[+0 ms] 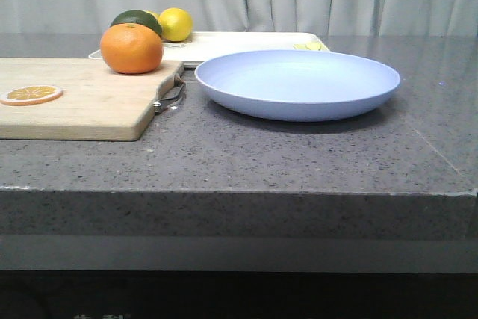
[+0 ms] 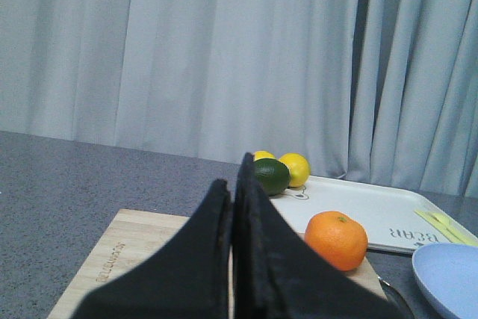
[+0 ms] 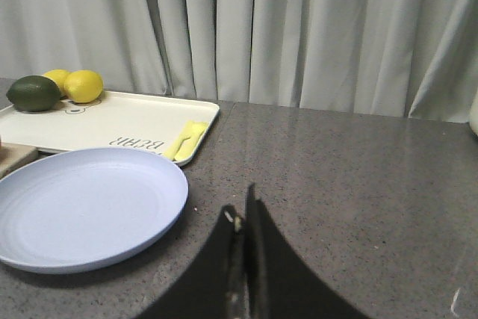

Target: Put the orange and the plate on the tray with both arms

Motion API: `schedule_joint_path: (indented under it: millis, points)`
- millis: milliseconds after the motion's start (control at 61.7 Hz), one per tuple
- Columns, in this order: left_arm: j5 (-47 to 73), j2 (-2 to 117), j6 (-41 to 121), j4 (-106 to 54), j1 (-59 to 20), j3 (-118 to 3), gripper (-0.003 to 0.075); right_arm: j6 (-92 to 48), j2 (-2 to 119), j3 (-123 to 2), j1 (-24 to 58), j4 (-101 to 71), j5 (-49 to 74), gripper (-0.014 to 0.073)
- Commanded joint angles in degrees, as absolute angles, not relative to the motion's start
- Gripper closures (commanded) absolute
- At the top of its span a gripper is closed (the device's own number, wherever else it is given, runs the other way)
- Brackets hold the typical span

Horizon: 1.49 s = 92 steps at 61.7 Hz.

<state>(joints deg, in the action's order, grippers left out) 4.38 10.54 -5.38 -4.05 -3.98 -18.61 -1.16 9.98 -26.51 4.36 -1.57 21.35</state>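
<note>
The orange (image 1: 131,48) sits on the far right corner of a wooden cutting board (image 1: 75,98); it also shows in the left wrist view (image 2: 337,240). The pale lavender-blue plate (image 1: 296,84) lies on the counter to its right, also in the right wrist view (image 3: 82,205). The cream-white tray (image 1: 246,44) lies behind both, also in both wrist views (image 2: 358,211) (image 3: 119,121). My left gripper (image 2: 233,173) is shut and empty, held above the board, short of the orange. My right gripper (image 3: 240,203) is shut and empty, right of the plate. Neither gripper shows in the front view.
A dark green fruit (image 1: 137,19) and lemons (image 1: 175,24) sit at the tray's far left. A yellow utensil (image 3: 187,140) lies on the tray's right end. An orange slice (image 1: 31,94) lies on the board. Grey curtains hang behind the counter.
</note>
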Motion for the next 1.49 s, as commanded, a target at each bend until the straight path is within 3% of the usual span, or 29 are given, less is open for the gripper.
schedule_joint_path:
  millis: [0,178,357,454,519,632,681,746,1070,1297,1476]
  points:
    - [2.9,18.4,-4.3,-4.1,-4.0,-25.5,0.0738,-1.6,17.3,-34.0,4.1,-2.4,19.6,0.0654]
    - [3.3,34.8,-2.4,-4.1,-3.9,-34.3,0.0738,-1.6,29.6,-42.1,4.1,-2.7,20.9,0.0654]
    - [2.1,40.1,-2.4,-4.1,-3.9,-36.0,0.0737,-1.6,32.8,-43.0,4.1,-3.0,20.3,0.0647]
    - [1.6,40.9,-2.4,-4.1,-3.9,-36.0,0.069,-1.6,32.8,-43.0,4.1,-3.0,20.1,0.0566]
    - [0.9,41.2,-2.4,-4.1,-3.9,-36.0,0.055,-1.6,32.8,-43.0,4.1,-3.0,20.1,0.0434]
    - [0.8,41.5,-2.4,-4.1,-3.9,-36.0,0.0145,-1.6,32.8,-43.0,4.1,-3.0,20.3,0.0162]
    - [0.8,41.6,-2.4,-4.1,-3.9,-36.0,0.0014,-1.6,32.8,-43.0,4.1,-3.0,20.3,0.004]
    - [0.7,42.1,-2.4,-4.1,-3.9,-36.0,0.0052,-1.6,32.8,-43.0,4.1,-3.0,20.3,-0.0068]
    - [-1.1,43.0,-2.4,-4.3,-4.0,-36.5,0.0227,-1.6,32.8,-43.0,4.1,-3.0,20.3,-0.0046]
    - [16.2,57.6,-2.4,-4.3,-4.0,-51.6,0.023,-1.6,32.8,-43.0,4.1,-3.0,20.3,-0.0046]
    - [21.5,67.7,-2.4,-4.3,-6.8,-62.4,0.0211,-1.6,32.8,-43.0,4.1,-3.0,20.3,-0.0046]
